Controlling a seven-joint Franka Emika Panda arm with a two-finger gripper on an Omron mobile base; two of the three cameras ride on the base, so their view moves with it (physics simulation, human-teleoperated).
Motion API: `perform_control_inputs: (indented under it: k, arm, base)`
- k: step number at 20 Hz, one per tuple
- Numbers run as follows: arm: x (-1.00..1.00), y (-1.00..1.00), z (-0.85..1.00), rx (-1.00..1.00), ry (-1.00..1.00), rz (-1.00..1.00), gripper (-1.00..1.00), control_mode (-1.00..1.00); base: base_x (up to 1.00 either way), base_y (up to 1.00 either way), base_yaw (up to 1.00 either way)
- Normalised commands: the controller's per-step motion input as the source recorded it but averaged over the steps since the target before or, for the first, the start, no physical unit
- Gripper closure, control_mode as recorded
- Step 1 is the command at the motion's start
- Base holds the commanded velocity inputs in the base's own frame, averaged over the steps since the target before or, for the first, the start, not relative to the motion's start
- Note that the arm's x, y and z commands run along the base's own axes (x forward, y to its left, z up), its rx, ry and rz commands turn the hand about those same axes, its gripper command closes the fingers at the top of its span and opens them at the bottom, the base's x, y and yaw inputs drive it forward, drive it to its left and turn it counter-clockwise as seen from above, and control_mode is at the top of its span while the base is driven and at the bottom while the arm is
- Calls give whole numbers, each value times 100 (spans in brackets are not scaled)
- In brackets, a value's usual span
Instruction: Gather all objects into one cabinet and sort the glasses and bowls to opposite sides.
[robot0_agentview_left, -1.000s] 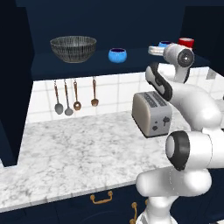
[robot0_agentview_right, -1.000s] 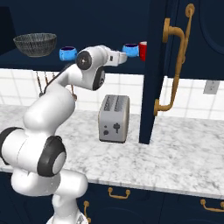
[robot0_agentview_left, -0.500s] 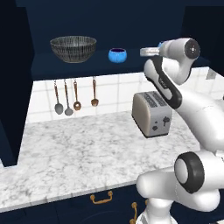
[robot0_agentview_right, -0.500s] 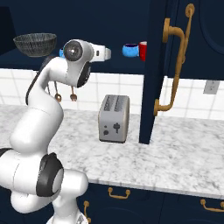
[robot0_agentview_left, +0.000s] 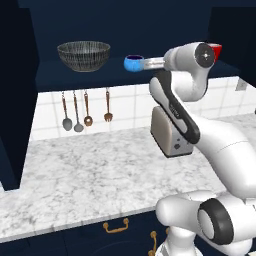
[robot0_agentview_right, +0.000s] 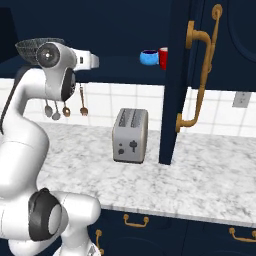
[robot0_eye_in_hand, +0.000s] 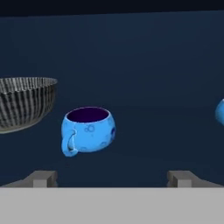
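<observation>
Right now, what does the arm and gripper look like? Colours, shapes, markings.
The arm is glossy white, made of rounded tubular links with dark grey or black round joint caps. No cables show. The gripper has two small blocky grey fingertips, seen from the hand view.

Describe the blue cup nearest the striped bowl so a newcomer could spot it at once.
Look at the navy wall cabinet's shelf above the hanging utensils. Right of the wide striped bowl stands a small blue cup. It is glossy bright blue with a dark inside, unlike the bowl.
</observation>
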Motion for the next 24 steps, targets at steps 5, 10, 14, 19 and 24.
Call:
perform_control_inputs:
  k: [5, 10, 14, 19, 24]
  arm:
    - [-2, 33, 0, 0, 0, -1, -100, -100]
    - [0, 7, 0, 0, 0, -1, -100, -100]
    - [0, 3, -1, 0, 0, 0, -100, -100]
    - [0, 16, -1, 0, 0, 0, -100, -100]
    - [15, 5, 0, 0, -1, -1, -100, -100]
  base:
    - [0, 0, 0]
    - [0, 0, 0]
    - [0, 0, 0]
    - [0, 0, 0]
    - [0, 0, 0]
